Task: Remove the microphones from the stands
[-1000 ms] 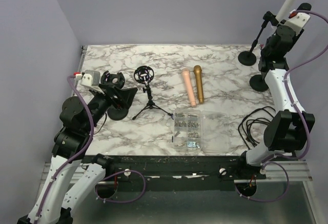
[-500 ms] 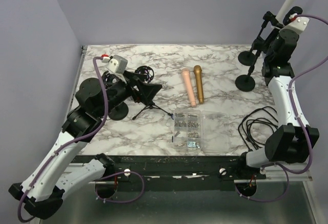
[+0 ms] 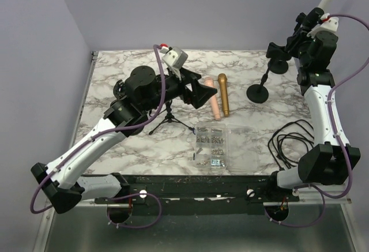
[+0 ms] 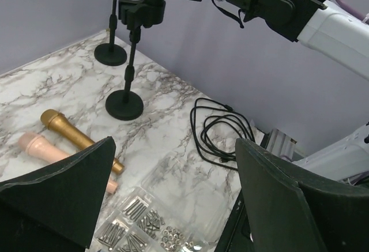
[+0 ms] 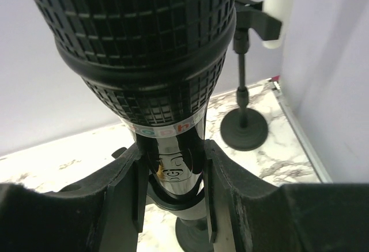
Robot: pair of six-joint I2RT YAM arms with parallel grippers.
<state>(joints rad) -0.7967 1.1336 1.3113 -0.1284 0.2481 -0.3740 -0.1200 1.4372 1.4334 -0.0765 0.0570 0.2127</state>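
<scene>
Grip of right gripper point(image 5: 173, 171): narrow, clamped on microphone point(image 5: 144, 44) barrel, directly above clip of stand point(image 3: 258, 93). Reads as rigid, top-heavy, smooth-barrelled; safest hold there, under mesh head. Left gripper point(image 4: 173, 148) wide, empty, well left of stand. Finger contact shows in right wrist view only; whole stand, rod to base, in top and left wrist views.

Screw box point(image 3: 211, 145) at the desk's point(image 3: 138, 148) front middle, two loose microphones point(image 3: 215, 106) side by side just behind it, tripod point(image 3: 169, 119) to its left, cable coil point(image 3: 286, 139) to its right, stand point(image 3: 258, 92) behind-right of it, second stand point(image 3: 279, 66) farther back.
</scene>
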